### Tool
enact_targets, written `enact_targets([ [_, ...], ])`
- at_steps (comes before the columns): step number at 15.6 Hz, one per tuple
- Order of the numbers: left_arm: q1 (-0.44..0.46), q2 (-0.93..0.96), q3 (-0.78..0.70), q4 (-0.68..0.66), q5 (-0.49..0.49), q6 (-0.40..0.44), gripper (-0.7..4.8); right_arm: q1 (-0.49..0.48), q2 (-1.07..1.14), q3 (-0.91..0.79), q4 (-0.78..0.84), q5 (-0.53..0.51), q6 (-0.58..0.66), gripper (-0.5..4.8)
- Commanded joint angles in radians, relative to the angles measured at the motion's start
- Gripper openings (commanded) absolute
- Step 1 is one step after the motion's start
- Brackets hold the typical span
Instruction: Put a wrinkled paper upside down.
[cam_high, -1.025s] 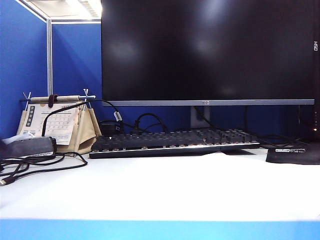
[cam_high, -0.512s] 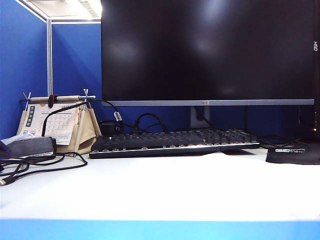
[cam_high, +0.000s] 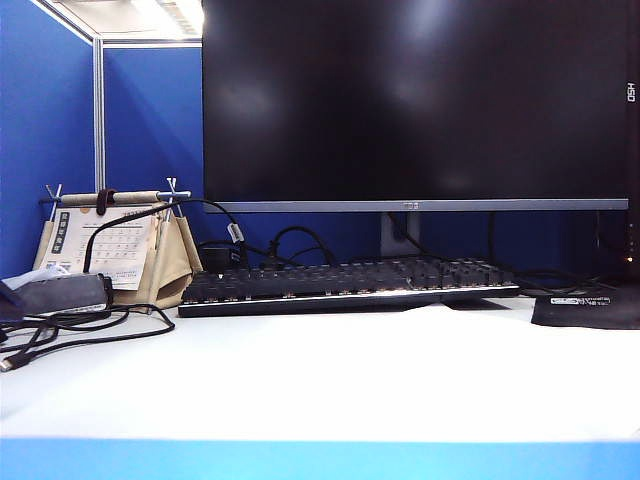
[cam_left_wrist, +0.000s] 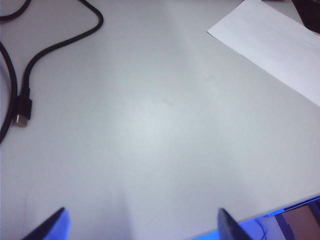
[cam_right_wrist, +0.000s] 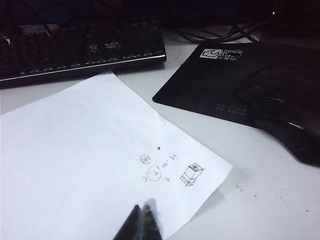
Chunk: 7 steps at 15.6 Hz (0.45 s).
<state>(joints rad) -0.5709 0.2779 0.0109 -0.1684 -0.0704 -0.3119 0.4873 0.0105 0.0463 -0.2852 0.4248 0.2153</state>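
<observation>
- Right gripper (cam_right_wrist: 142, 222) has just pinched fully closed above the wrinkled paper (cam_right_wrist: 90, 165), holding nothing.
- Left gripper (cam_left_wrist: 140, 225) hovers with jaws spread, empty.
- Paper lies flat on the worktop (cam_left_wrist: 150, 125) before the keyboard (cam_right_wrist: 80, 47), sketches upward: flip not yet begun.

An office cubicle: blue partition (cam_high: 50, 130), monitor (cam_high: 415, 100), keyboard (cam_high: 345, 285), desk calendar (cam_high: 105, 245).
</observation>
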Motion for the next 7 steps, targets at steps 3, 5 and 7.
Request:
enact_targets([
  [3, 0.0, 0.0, -0.001, -0.014, -0.003, 0.001, 3.87, 0.002, 0.001, -0.005, 0.002, 0.0, 0.001, -0.01],
  [5, 0.0, 0.0, -0.001, -0.013, -0.001, 0.001, 3.87, 0.001, 0.001, -0.005, 0.002, 0.0, 0.001, -0.01],
  [7, 0.0, 0.0, -0.001, -0.014, 0.0, 0.001, 3.87, 0.001, 0.001, -0.005, 0.002, 0.0, 0.001, -0.01],
])
